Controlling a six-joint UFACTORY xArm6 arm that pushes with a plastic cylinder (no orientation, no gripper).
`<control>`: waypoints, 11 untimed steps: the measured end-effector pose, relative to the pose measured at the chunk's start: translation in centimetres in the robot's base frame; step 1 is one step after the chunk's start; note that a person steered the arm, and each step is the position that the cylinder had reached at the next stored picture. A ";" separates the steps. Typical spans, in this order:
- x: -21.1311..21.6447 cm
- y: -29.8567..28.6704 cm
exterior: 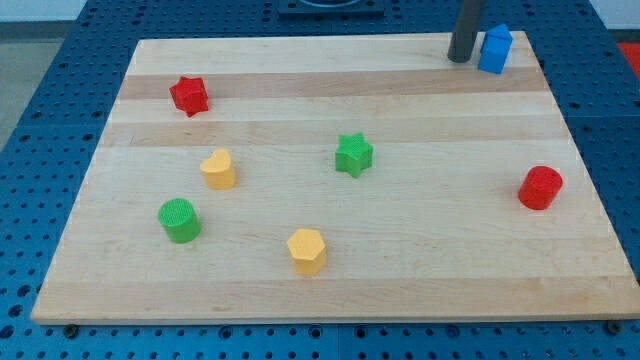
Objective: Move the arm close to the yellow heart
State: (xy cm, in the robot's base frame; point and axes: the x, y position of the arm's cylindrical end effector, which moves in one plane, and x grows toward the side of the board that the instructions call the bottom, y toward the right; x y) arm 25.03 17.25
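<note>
Yellow heart (pixel 217 169) lies on the wooden board's (pixel 420 270) left half, between the red star (pixel 189 95) and green cylinder (pixel 180 220). My tip (pixel 459 58), a bare rod holding nothing, rests far off at the view's top right, just beside the blue block (pixel 494 50).

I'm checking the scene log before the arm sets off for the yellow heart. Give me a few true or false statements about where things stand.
1. My tip is beside the blue block, at the view's top right. True.
2. My tip touches the yellow heart. False: it is far across the board.
3. The green star lies to the view's right of the yellow heart. True.
4. The red star is at the view's bottom. False: it is at the upper left.
</note>
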 end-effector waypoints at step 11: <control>13.9 -29.2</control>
